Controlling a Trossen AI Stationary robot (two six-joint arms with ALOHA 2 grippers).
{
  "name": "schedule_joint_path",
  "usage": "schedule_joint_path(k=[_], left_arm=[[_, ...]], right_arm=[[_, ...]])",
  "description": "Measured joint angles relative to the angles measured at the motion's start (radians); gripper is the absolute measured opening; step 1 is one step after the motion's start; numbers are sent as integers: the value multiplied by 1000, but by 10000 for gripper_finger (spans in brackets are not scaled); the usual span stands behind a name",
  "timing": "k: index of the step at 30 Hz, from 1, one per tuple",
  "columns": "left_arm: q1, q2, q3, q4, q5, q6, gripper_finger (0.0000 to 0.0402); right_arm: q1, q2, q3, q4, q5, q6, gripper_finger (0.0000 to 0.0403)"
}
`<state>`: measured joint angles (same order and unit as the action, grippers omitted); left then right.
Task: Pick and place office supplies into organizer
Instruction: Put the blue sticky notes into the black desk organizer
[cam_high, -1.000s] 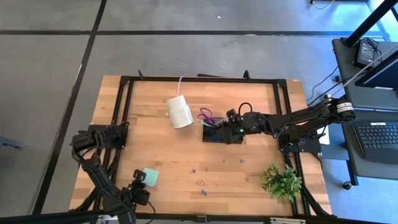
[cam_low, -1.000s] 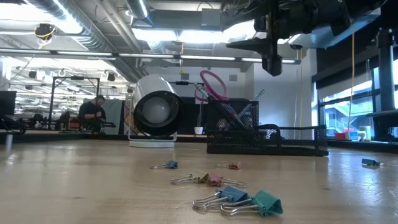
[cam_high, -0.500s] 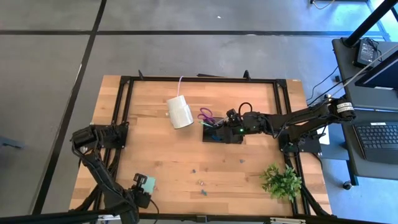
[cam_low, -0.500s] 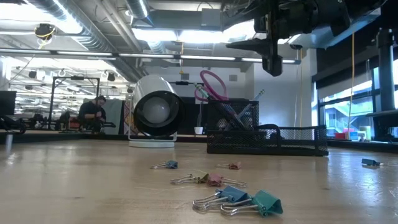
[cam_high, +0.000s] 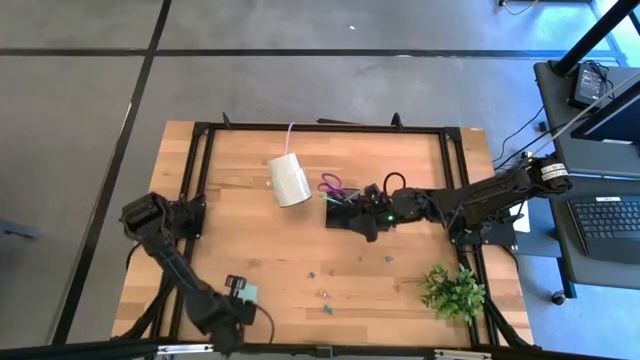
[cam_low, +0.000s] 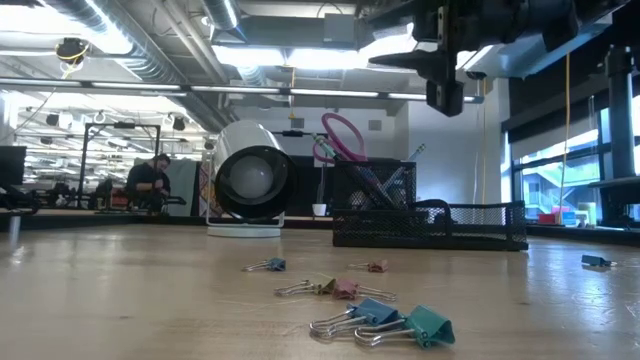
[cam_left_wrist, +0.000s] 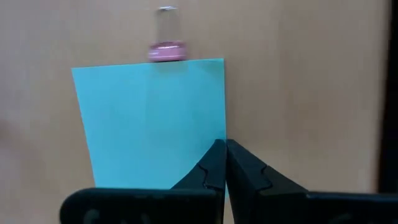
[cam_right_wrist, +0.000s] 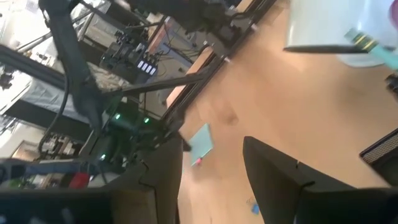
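Note:
A mint-green sticky-note pad (cam_left_wrist: 149, 118) lies near the table's near-left edge (cam_high: 250, 293), with my left gripper (cam_left_wrist: 224, 144) shut at its edge. A pink clip (cam_left_wrist: 166, 51) sits just beyond the pad. The black mesh organizer (cam_high: 350, 212) stands mid-table, with purple-handled scissors (cam_low: 340, 135) upright in its cup. My right gripper (cam_right_wrist: 211, 142) hovers open above the organizer (cam_low: 430, 225), nothing between its fingers. Several binder clips (cam_low: 380, 315) lie loose on the wood. My left gripper comes down from above, and its shut fingertips meet on the pad's side edge (cam_left_wrist: 210, 132), toward one corner. The rest of the pad spreads flat beyond the fingers. I cannot tell whether the pad is clear of the table.
A white desk lamp stands to the left of the organizer. A green plant (cam_high: 452, 290) stands at the near right corner. Small clips (cam_high: 325, 295) dot the near middle of the table. A black frame (cam_high: 200, 180) runs around the table.
My left gripper has gone along the near edge toward the table's right. The mint pad has shifted the same way with it.

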<state>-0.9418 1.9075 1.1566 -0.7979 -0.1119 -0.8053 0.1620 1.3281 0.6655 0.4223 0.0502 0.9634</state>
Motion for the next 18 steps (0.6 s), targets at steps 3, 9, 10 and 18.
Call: schedule_joint_path(k=[3,9,10,18], left_arm=[[55,-5,-20,3,0,24,2],[186,-7,-27,66,-12,136,2],[209,-7,-27,94,-13,156,2],[390,2,-34,299,-16,348,2]], right_arm=[[23,0,0,0,0,-1,173],[63,0,0,0,0,-2,173],[69,0,0,0,1,-1,173],[117,0,0,0,2,55,173]])
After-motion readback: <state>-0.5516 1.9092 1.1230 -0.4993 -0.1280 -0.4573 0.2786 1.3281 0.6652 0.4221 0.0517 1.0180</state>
